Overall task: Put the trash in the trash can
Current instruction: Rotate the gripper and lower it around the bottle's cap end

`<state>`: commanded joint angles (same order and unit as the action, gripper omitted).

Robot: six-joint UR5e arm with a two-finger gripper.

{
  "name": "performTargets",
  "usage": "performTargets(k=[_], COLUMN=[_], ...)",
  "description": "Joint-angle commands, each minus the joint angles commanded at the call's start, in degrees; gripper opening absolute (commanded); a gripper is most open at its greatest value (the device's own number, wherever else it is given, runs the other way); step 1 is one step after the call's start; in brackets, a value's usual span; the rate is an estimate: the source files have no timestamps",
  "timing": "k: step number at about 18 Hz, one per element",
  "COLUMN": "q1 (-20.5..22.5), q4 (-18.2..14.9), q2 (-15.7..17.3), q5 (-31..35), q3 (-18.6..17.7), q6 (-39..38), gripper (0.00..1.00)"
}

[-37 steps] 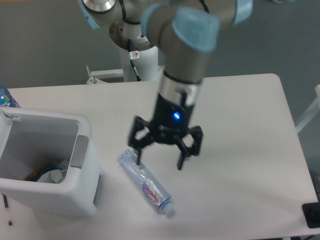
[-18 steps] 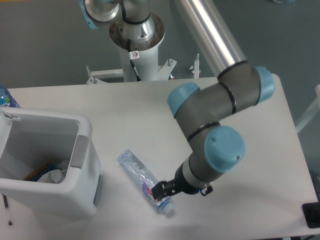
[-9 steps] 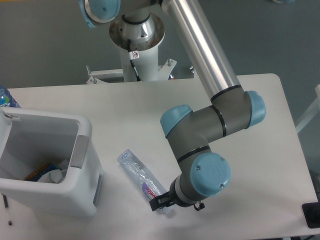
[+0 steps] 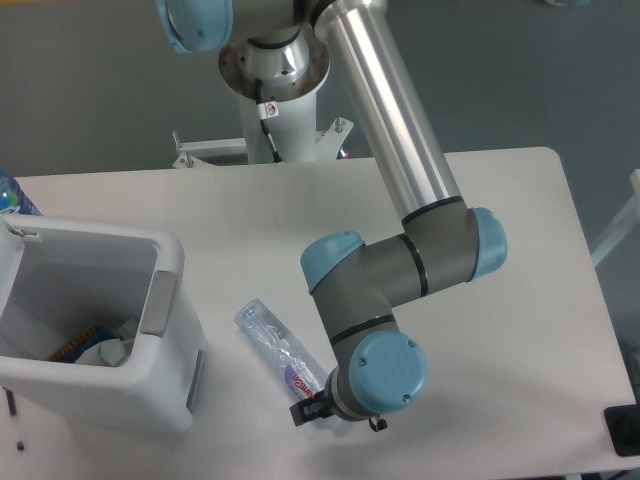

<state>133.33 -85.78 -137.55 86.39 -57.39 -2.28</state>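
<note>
Because my arm (image 4: pixel 400 200) reaches out from its base at the far edge and folds back down on itself, its wrist ends up low over the near side of the table (image 4: pixel 500 260), and that bulk hides most of what I need to see. I read the pose as a low approach to the cap end of the bottle, made from the side away from the bin.

Next in size is the trash can (image 4: pixel 165 290), a white rectangular bin with rounded corners standing at the left of the table, mouth open upward and a grey panel on the rim facing the bottle. Inside it, low in the corner, lies a crumpled white wrapper (image 4: pixel 110 350) with something orange-striped beside it, so I judge that at least two pieces of trash are already in.

Lying flat just to the right of the bin is the water bottle (image 4: pixel 275 345), on a diagonal, its base toward the bin and its cap end toward me. It is clear, crushed and ribbed, with a purple-pink label near the cap end; the cap itself I cannot see behind the wrist.

Smallest is the gripper (image 4: pixel 310 410): only a dark tip shows, right at the bottle's label end. Whether it is spread or closed on the bottle, I cannot tell from here.

A blue-tinted bottle (image 4: pixel 12 195) pokes in at the left edge, behind the bin.
</note>
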Motion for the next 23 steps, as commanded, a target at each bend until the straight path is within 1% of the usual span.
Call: performTargets(k=[5,10,12,15,17,20,23], q1=[-1.5,-1.8,-2.1,-2.2,-2.2,-2.3,-2.6], q4=[0.1,0.3,0.3,0.4,0.6,0.6,0.7], q2=[-0.2,-0.4,-0.9,-1.2,-1.7,-2.4,-2.5], q5=[0.9,1.9,3.3,3.5,3.5,5.2,5.3], q3=[-1.8,-2.7,-2.7,-2.5,-2.2,-1.8,-1.7], q6=[-1.8,-3.3,-4.7,-5.9,-7.6,-8.9,-9.1], gripper=[1.00,1.00,0.95,0.75,0.65,0.64,0.62])
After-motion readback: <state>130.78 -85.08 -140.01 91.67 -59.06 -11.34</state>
